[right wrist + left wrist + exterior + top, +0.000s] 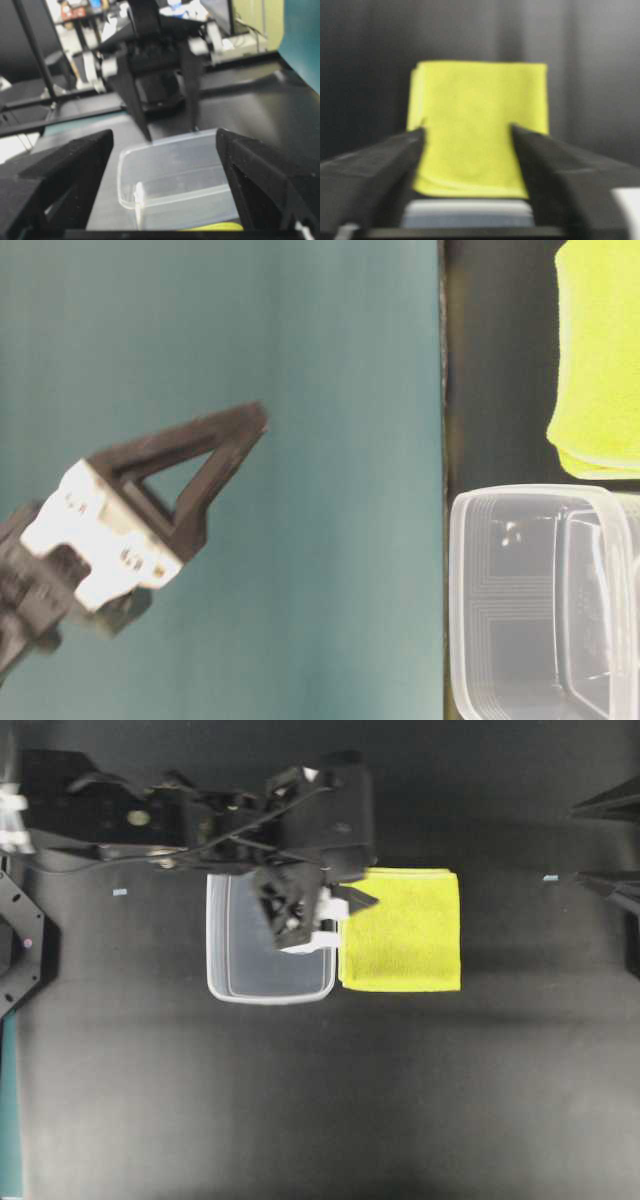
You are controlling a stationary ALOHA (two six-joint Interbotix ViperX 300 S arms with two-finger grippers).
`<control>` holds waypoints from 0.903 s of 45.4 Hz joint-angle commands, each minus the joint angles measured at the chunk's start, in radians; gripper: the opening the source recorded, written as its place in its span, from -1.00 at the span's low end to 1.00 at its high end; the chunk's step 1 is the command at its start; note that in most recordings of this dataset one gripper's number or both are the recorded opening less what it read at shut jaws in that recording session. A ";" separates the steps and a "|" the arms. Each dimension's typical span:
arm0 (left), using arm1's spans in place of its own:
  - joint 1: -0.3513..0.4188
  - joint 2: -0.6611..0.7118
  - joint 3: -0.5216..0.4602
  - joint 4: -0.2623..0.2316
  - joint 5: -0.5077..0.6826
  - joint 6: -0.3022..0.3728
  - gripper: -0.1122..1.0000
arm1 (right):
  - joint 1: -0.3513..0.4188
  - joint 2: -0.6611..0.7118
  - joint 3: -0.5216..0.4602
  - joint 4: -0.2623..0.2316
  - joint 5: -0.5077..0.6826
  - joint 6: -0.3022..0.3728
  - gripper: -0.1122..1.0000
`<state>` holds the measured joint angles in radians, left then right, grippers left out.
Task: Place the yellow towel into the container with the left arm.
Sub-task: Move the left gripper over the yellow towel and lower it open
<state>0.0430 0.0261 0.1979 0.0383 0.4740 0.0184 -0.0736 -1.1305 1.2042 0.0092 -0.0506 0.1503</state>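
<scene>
On the left of the overhead view, the left arm (pixel 200 815) stretches in from the left edge across the black table (pixel 320 1100), and its left gripper (pixel 335 910) hangs over the right end of the container (pixel 268 942), pointed toward the cloth. The left wrist view shows the jaws spread apart with nothing between them, the two black fingers (pixel 380 165) framing the towel ahead; this looks like a lined-up approach before a grasp.

The clear plastic tub sits just right of the table's centre-left, empty as far as can be seen, its long side running near to far. It lies directly beside the yellow towel (pixel 402 930), their edges touching or nearly so, which should keep the carry short.

The towel lies flat and folded square on the table, just right of the tub, not yet lifted.

At the far right edge the right gripper (pixel 165 200) is held back from the work, jaws wide and empty, looking across the tub toward the other arm.
</scene>
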 commanded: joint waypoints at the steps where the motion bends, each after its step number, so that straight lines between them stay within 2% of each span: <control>1: -0.002 0.067 -0.086 0.005 0.043 0.011 0.54 | -0.002 -0.017 -0.008 0.003 0.023 0.005 0.63; 4: -0.002 0.114 -0.124 0.005 0.083 0.028 0.76 | -0.002 -0.029 -0.009 0.003 0.046 0.005 0.63; 7: -0.003 0.160 -0.160 0.005 0.109 0.051 0.84 | -0.002 -0.041 -0.009 0.003 0.069 0.005 0.63; 14: -0.006 0.288 -0.253 0.005 0.186 0.118 0.84 | -0.002 -0.067 -0.011 0.003 0.086 0.005 0.63; 20: 0.005 0.399 -0.313 0.005 0.233 0.121 0.84 | -0.002 -0.078 -0.011 0.003 0.089 0.006 0.63; 28: 0.003 0.495 -0.333 0.005 0.216 0.117 0.84 | -0.002 -0.084 -0.012 0.003 0.089 0.011 0.63; 41: -0.003 0.561 -0.321 0.005 0.170 0.114 0.84 | -0.002 -0.097 -0.020 0.003 0.098 0.011 0.63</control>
<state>0.0476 0.5798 -0.1212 0.0399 0.6550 0.1304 -0.0721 -1.2303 1.2042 0.0092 0.0491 0.1595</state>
